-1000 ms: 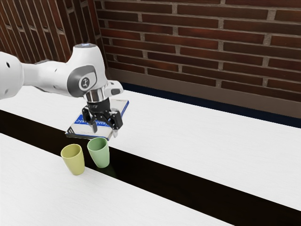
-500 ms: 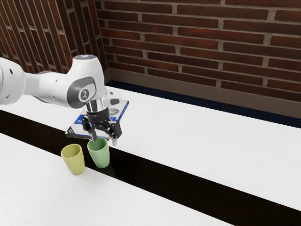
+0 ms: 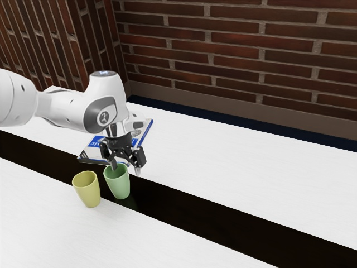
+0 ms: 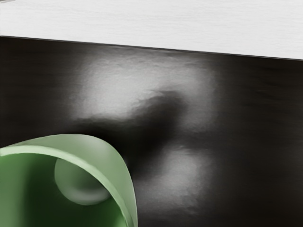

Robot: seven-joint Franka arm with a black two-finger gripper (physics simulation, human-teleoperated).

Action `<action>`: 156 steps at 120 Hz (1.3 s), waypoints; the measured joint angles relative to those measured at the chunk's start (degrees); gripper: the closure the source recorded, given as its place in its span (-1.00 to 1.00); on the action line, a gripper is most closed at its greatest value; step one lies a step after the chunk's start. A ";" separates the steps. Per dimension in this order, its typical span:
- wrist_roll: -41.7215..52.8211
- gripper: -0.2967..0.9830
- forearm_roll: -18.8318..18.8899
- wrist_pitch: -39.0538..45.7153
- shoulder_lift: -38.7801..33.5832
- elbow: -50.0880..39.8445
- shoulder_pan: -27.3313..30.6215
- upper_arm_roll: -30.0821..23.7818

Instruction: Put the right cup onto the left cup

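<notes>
Reaching for the green cup (image 3: 119,185) seemed to be the step in hand, and I took this one as the right cup of the task. The gripper (image 3: 126,168) was released, with its two fingers apart, at about one o'clock from the middle of this cup in the exterior view. The green cup stood upright on the dark strip (image 3: 195,209), mouth up. The yellow cup (image 3: 89,190), which I judged to be the left one, stood upright near it, between eight and nine o'clock, on the white part of the surface (image 3: 223,167).

The next move, in my opinion, asked for a small correction, so that one finger would go inside the rim and the other outside; then closing, lifting, and carrying toward eight or nine o'clock. If a finger came down on the rim, the cup could tip over.

The surface was white, and the strip crossed it from ten o'clock to four o'clock. In the wrist view, pale reflections and a dark shadow (image 4: 156,113) lay on the strip beside the cup. A book (image 3: 95,155) with blue lettering lay flat at twelve o'clock from the green cup. Behind the surface rose a brick wall (image 3: 234,56), reddish and dark.
</notes>
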 joint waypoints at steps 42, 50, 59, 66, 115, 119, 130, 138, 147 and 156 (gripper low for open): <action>0.14 -0.51 -0.07 0.93 2.75 0.45 0.08 0.00; 0.15 -0.51 -0.09 0.99 2.93 0.45 0.08 0.00; 0.16 -0.44 -0.09 1.03 3.12 0.46 0.08 0.00; 0.12 -0.33 -0.11 1.06 3.15 0.47 0.07 0.00; 0.07 0.41 0.01 1.13 2.93 0.49 0.07 0.47; 0.06 0.46 0.02 1.13 2.87 0.49 0.08 0.52; 0.04 0.56 0.06 1.12 2.63 0.53 0.03 0.60; 0.01 0.60 0.10 1.10 2.25 0.49 0.00 0.61; -0.04 0.63 0.15 1.07 1.87 0.46 -0.01 0.61; -0.13 0.65 0.39 0.97 1.44 0.43 -0.03 0.61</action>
